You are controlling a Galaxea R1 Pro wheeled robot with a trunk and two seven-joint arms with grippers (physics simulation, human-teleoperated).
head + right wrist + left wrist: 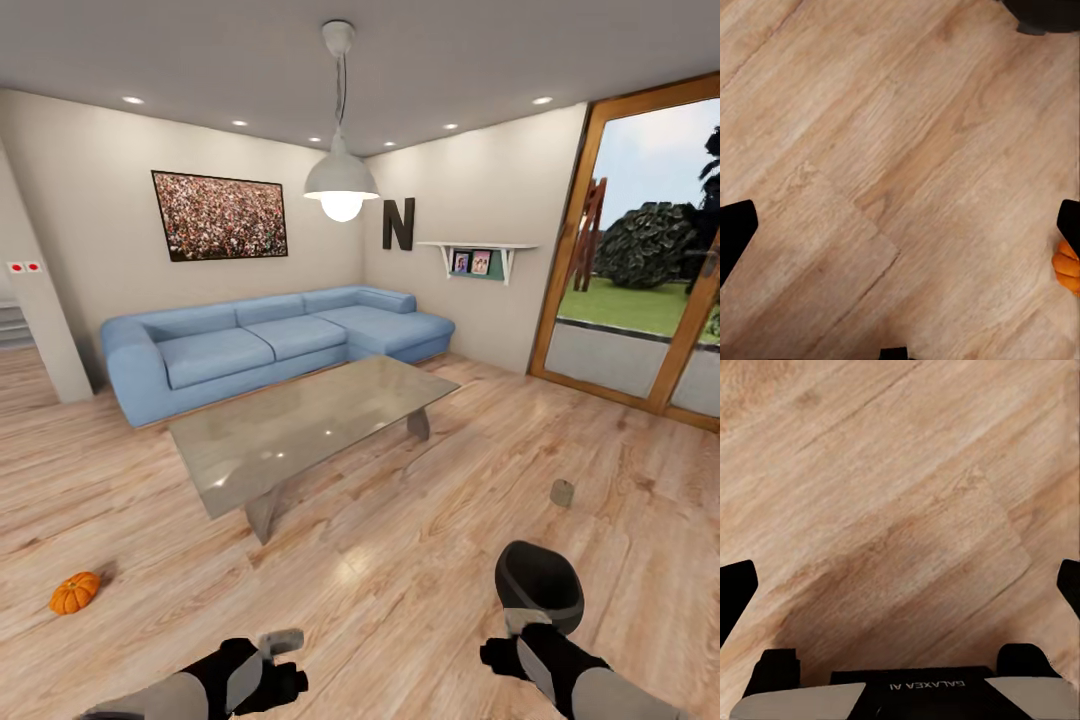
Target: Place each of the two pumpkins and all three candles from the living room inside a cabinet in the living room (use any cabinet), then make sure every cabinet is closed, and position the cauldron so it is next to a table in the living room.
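We take the cauldron [540, 585] as the starting object: a matte-black bowl-shaped pot that lies tipped on the wooden floor [400, 560], its mouth turned toward us, just in front of the right gripper [512, 650]. It sits apart from the coffee table [310, 425], whose glossy grey top stands in the middle of the room before the blue corner sofa [270, 345]; we judge that the cauldron is not yet next to that table. A dark edge of the cauldron [1046, 15] also appears in the right wrist view.

One candle [562, 492], a small squat tan cylinder, rests on the floor between the cauldron and the glass door [640, 260]. One pumpkin [75, 592] lies on the floor well to the left of the table. A second patch of ribbed orange, a pumpkin [1066, 268], appears in the right wrist view beside one dark fingertip [1069, 223].

We judge that the task is at an early stage, since these objects lie loose on the floor and remain to be stored.

The left gripper [275, 655] hangs over bare planks. In each wrist view the two fingers stand wide apart with nothing between them, so both grippers carry nothing.
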